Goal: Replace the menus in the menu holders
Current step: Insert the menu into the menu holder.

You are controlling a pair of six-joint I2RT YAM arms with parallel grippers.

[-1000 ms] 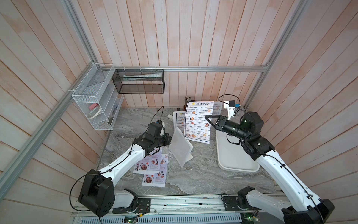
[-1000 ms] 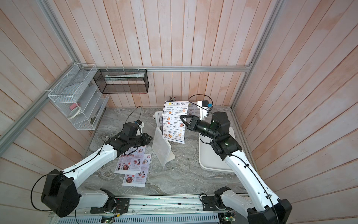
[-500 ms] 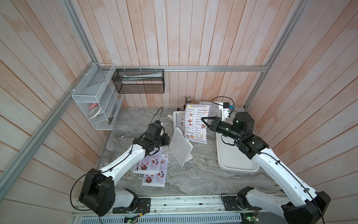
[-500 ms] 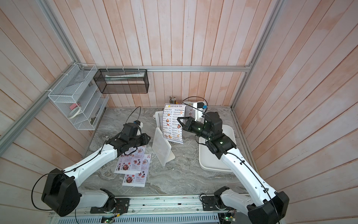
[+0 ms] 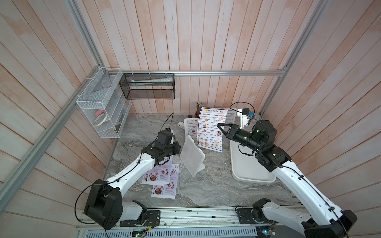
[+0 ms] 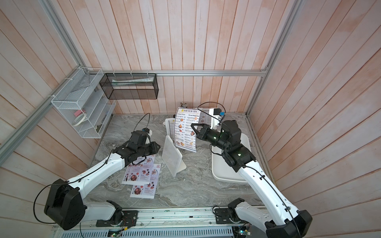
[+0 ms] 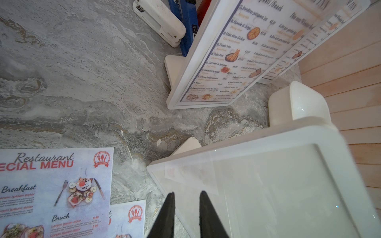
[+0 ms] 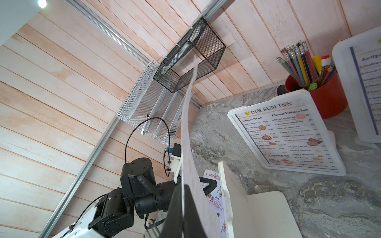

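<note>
My right gripper [image 5: 219,125] stays closed on the Dim Sum Inn menu [image 5: 208,134], about where it was a second ago, behind the empty menu holder [image 5: 192,157]. My left gripper [image 7: 186,195] is just beside this holder's edge, open a narrow gap; it grips nothing.

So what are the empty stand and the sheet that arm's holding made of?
Empty menu holder: looks like matte white plastic, with a clear glossy front that shows reflections. Dim Sum Inn menu in the right gripper: probably thin printed paper; it curves.
</note>
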